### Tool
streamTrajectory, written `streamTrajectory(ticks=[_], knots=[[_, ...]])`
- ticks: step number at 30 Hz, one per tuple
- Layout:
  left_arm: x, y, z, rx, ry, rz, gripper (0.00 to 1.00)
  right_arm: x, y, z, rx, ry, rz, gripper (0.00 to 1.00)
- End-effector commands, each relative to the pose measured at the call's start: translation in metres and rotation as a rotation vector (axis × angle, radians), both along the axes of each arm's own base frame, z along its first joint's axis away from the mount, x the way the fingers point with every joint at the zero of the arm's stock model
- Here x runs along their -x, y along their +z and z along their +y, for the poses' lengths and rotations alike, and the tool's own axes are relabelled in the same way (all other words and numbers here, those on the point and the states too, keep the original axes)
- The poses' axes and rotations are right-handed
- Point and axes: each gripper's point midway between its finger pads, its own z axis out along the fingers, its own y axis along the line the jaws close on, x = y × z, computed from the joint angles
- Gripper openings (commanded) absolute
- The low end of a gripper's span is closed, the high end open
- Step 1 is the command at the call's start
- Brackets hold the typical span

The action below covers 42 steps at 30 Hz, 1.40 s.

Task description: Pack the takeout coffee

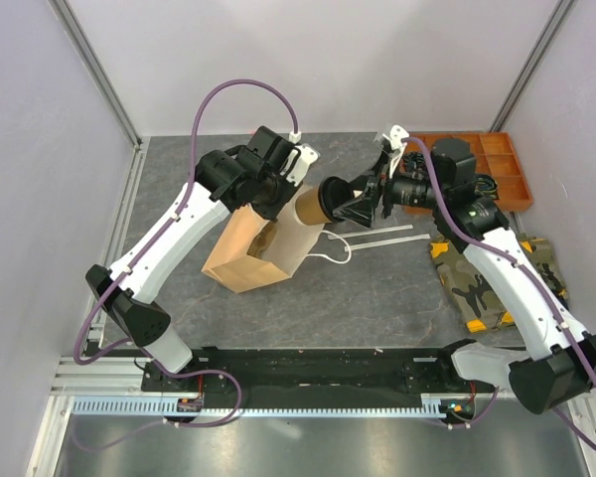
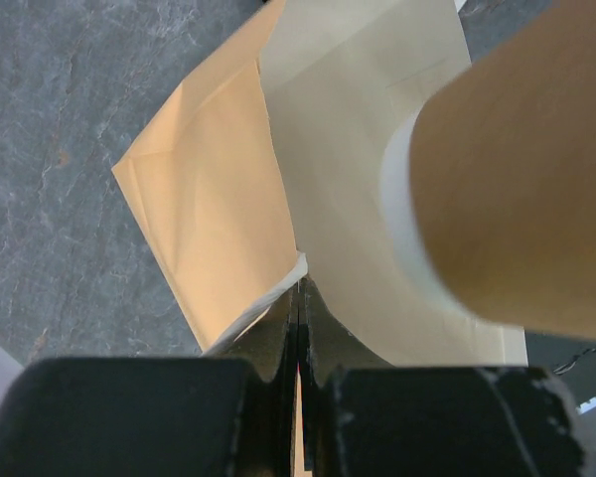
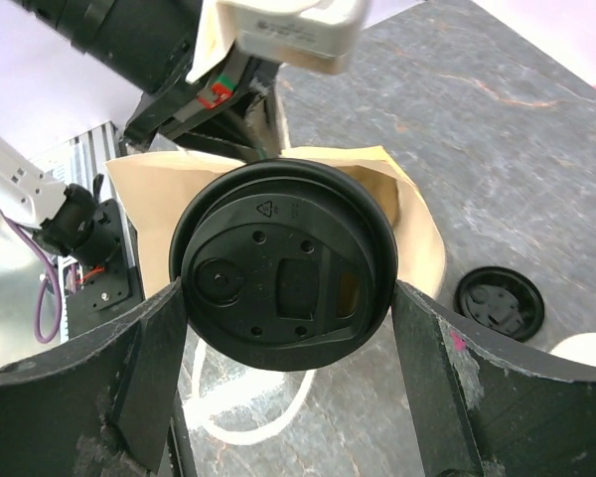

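A tan kraft coffee cup with a black lid lies sideways in my right gripper, bottom end at the mouth of the tan paper bag. In the right wrist view my right gripper is shut on the lidded end, one finger on each side. My left gripper is shut on the bag's upper rim and holds the mouth open. The cup's tan wall fills the right of the left wrist view, over the bag's pale inside.
A loose black lid lies on the grey table beyond the bag. The bag's white handle trails on the table. An orange compartment tray stands back right. A camouflage cloth lies under the right arm.
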Motion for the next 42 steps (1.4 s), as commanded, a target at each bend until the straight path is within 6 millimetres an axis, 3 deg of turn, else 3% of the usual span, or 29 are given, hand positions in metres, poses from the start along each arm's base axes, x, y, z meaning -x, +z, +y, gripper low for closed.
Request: streamTrajectory(ticks=[1, 7, 19, 28, 42], knots=[[0.001, 0.018, -0.007, 0.083, 0.014, -0.012, 0.02, -0.004, 0.003, 0.017, -0.024, 0.025, -0.089, 0.32], [-0.002, 0.024, -0.006, 0.127, 0.023, -0.008, 0.02, -0.014, -0.021, 0.026, 0.028, 0.027, -0.108, 0.31], [0.0, 0.033, -0.014, 0.238, 0.011, 0.033, 0.02, -0.012, -0.053, 0.057, 0.094, 0.099, -0.157, 0.29], [-0.004, 0.032, -0.011, 0.353, 0.039, 0.1, 0.02, -0.025, -0.087, 0.079, 0.146, 0.044, -0.184, 0.26], [-0.008, 0.026, -0.01, 0.439, 0.05, 0.199, 0.02, -0.051, -0.109, 0.108, 0.213, -0.057, -0.265, 0.24]])
